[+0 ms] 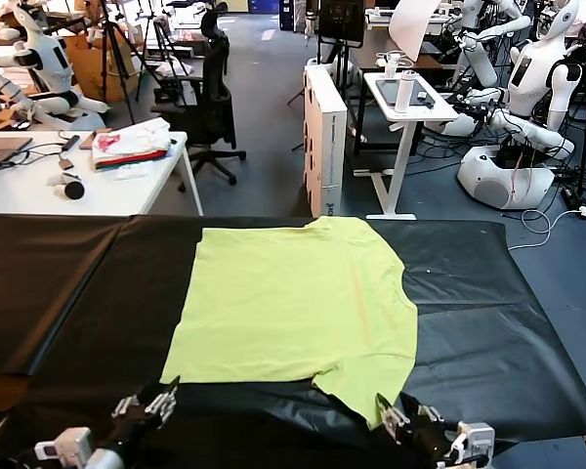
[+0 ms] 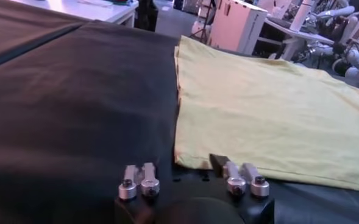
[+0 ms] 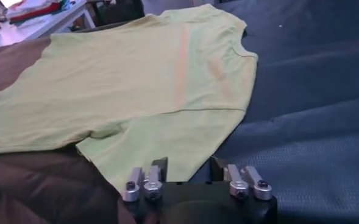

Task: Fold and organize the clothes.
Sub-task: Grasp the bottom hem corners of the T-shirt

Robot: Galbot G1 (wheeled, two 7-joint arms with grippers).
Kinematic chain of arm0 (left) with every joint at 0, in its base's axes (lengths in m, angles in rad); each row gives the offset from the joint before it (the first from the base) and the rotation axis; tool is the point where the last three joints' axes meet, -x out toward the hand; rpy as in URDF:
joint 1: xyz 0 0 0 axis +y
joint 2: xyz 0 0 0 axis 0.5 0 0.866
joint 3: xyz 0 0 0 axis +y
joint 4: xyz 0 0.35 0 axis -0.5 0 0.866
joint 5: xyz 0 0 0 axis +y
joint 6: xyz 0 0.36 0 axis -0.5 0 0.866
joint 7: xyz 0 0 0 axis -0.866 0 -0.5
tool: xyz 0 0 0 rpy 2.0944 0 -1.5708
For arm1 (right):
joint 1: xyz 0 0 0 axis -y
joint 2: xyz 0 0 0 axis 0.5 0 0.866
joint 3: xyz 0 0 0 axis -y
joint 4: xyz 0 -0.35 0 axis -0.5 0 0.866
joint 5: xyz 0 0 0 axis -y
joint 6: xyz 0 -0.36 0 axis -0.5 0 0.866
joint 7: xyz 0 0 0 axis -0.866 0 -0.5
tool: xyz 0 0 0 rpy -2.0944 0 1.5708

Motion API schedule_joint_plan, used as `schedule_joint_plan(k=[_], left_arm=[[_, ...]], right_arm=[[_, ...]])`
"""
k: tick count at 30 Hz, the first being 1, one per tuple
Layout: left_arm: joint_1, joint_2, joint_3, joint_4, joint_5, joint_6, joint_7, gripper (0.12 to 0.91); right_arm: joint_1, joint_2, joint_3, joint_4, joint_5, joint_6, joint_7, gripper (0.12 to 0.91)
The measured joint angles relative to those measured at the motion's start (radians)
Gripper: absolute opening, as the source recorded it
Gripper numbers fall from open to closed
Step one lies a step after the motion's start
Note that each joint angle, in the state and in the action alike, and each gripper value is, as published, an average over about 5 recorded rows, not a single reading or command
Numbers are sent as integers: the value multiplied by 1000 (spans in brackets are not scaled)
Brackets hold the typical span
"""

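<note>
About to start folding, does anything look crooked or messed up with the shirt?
Nothing stands out. The T-shirt lies flat on the black table cover, collar toward the robot's right, with only faint creases.

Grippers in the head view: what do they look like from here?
Left gripper and right gripper match: black jaws on black bodies studded with small silver bolts, each ending in a pale grey-white wrist block. The wrist views show paired silver cylindrical fittings flanking each black base.
</note>
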Motion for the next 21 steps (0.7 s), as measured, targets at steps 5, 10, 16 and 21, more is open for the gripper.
schedule_joint_plan(k=[5, 10, 16, 21], left_arm=[[5, -1, 1, -3, 8, -10, 7, 148], [16, -6, -1, -12, 16, -18, 10, 148], [59, -6, -28, -34, 19, -35, 6, 148], [117, -3, -64, -60, 19, -55, 3, 148]], right_arm=[[-14, 2, 7, 16, -3, 11, 4, 139], [-60, -2, 25, 50, -10, 26, 28, 139], [-152, 2, 45, 100, -29, 46, 45, 139], [-207, 5, 58, 126, -30, 52, 55, 139]])
